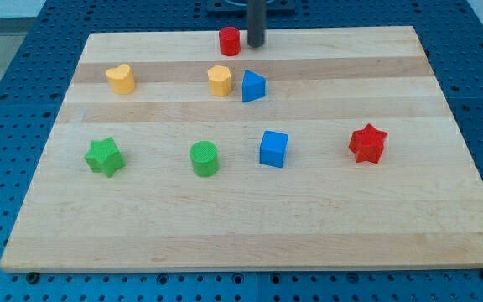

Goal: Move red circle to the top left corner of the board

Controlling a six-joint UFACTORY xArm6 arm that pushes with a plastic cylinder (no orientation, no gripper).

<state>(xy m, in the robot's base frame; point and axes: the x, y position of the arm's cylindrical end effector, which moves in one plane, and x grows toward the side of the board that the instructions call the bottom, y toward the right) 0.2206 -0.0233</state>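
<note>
Looking through the one camera view, you find the red circle block (229, 40), a short red cylinder, standing near the top edge of the pale wooden board (325, 218), roughly at the middle of that edge and well apart from the top left corner; my tip (256, 45), the lower end of the straight dark rod, sits just beside the block on the view's right, so close that you cannot tell whether they touch. There are no jaws to spread or press together here; the rod is a plain pusher and pinches nothing.

You may judge the step in hand as the start of the push: the tip is already on the side it needs, opposite the corner; the next move calls for a steady slide toward the view's left along the top edge, keeping the contact centred on the round block so it does not roll off the tip or slip over the board's edge.

Below that path lie the yellow heart-shaped block (120, 79), a second yellow block (220, 80) of hexagonal shape and the blue triangular block (253, 86); they sit clear of it, in my judgement.

As for writing, you will find no brand, label or lettering readable anywhere on the board or blocks.
</note>
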